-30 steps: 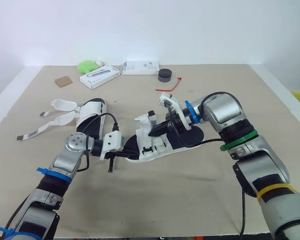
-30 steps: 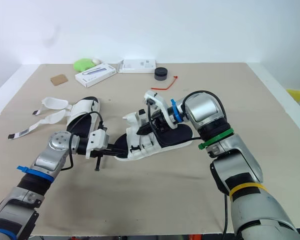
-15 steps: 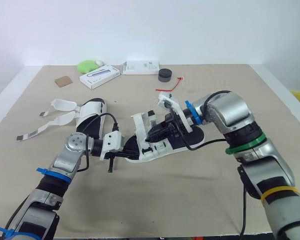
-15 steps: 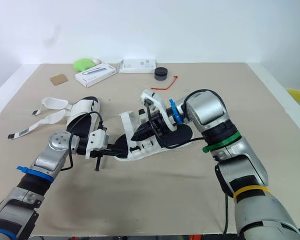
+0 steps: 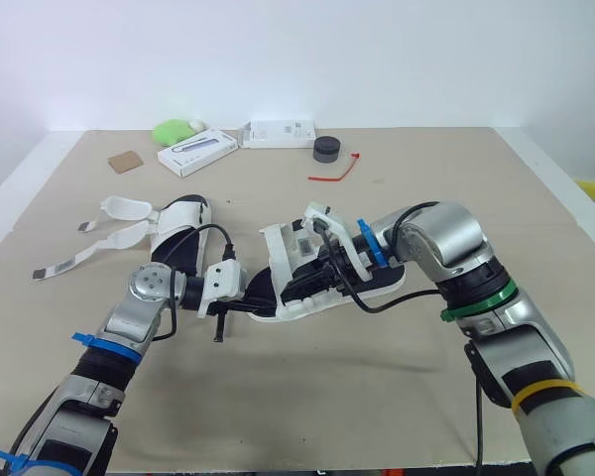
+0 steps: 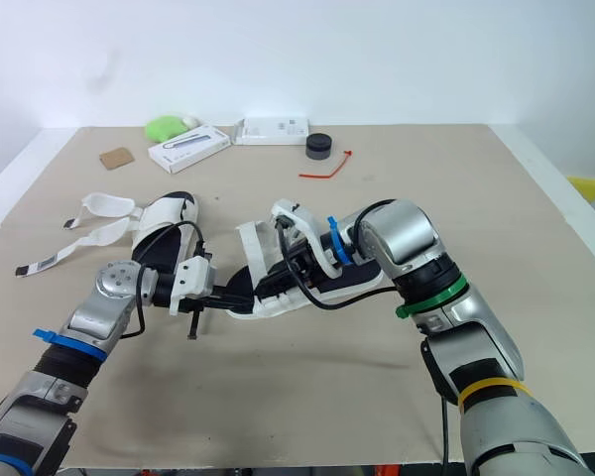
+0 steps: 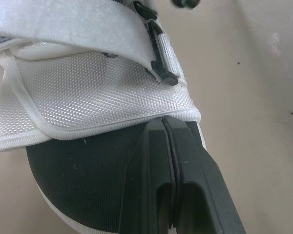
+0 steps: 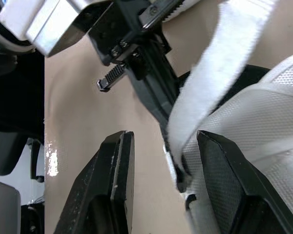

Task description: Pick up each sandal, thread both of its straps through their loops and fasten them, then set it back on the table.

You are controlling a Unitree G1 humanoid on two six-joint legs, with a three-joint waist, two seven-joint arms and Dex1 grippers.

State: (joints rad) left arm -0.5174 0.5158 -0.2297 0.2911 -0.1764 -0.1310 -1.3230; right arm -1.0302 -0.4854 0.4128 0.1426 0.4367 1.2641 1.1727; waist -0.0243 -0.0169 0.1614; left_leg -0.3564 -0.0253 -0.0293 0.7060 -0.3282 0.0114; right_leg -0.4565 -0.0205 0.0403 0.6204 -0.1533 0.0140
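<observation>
Left eye view: at the middle of the table [image 5: 397,397], both arms converge on a white sandal [image 5: 278,253].
The bent right arm [image 5: 446,243] has shifted a little from a second ago, and the right gripper [image 8: 163,136] is spread around a loose strap [image 8: 224,63]. The left arm [image 5: 144,297] reaches in low. The left gripper [image 7: 164,122] is closed at the toe end, its tips against the mesh [image 7: 88,92].

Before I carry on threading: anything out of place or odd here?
Nothing damaged. The second white-and-black fabric sandal on the left lies with straps splayed, unfastened; a thin red tie lies stray near the back.
</observation>
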